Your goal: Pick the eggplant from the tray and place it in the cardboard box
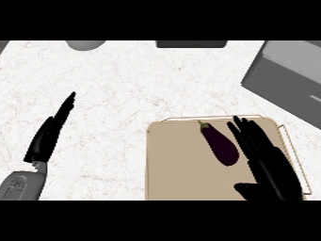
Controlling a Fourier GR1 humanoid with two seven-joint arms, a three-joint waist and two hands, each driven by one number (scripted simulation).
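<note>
While on the tray [164, 160], eggplant [218, 142] lies just left of right robot hand [263, 157].

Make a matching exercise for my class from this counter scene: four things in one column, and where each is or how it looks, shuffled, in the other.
Things:
1. eggplant
2. tray
3. left hand
4. right hand

Descriptions:
A. tan, at the lower middle
B. open over the tray's right part
C. dark purple, lying on the tray
D. open over bare counter at the left

Pairs: 1-C, 2-A, 3-D, 4-B
</note>
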